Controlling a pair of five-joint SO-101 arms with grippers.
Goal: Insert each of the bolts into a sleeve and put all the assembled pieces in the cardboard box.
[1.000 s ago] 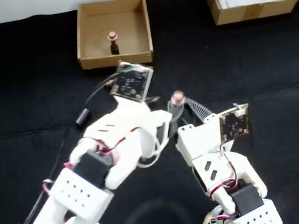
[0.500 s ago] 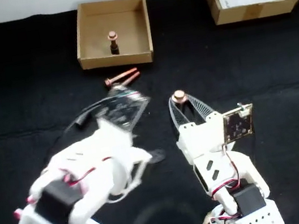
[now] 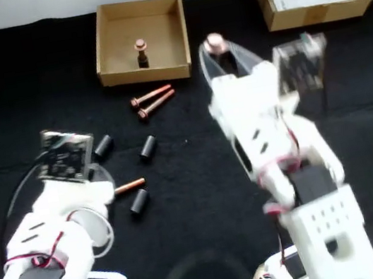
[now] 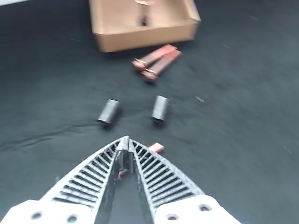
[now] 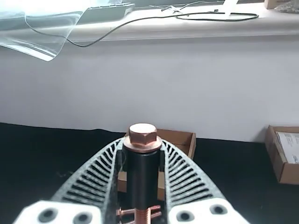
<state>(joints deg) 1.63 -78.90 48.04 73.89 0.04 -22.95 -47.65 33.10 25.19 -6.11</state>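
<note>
Right pincer (image 3: 216,47) clenched on an assembled piece (image 3: 212,43), just beside the cardboard box (image 3: 145,75).

High view: the piece is held head-up, probably so its sleeve cannot slip off. One finished piece (image 3: 141,52) stands inside the box, two bolts (image 3: 152,94) lie just before it, and three sleeves (image 3: 147,147) lie farther off. Left wrist view: left pincer (image 4: 125,141) closed, nothing clearly held, a bolt (image 4: 156,148) beside its tip. Right wrist view: the bolt head tops the sleeve between the fingers, with the box behind. Since a second ago the right pincer has advanced boxward and the left has withdrawn, uncovering the sleeves.
</note>
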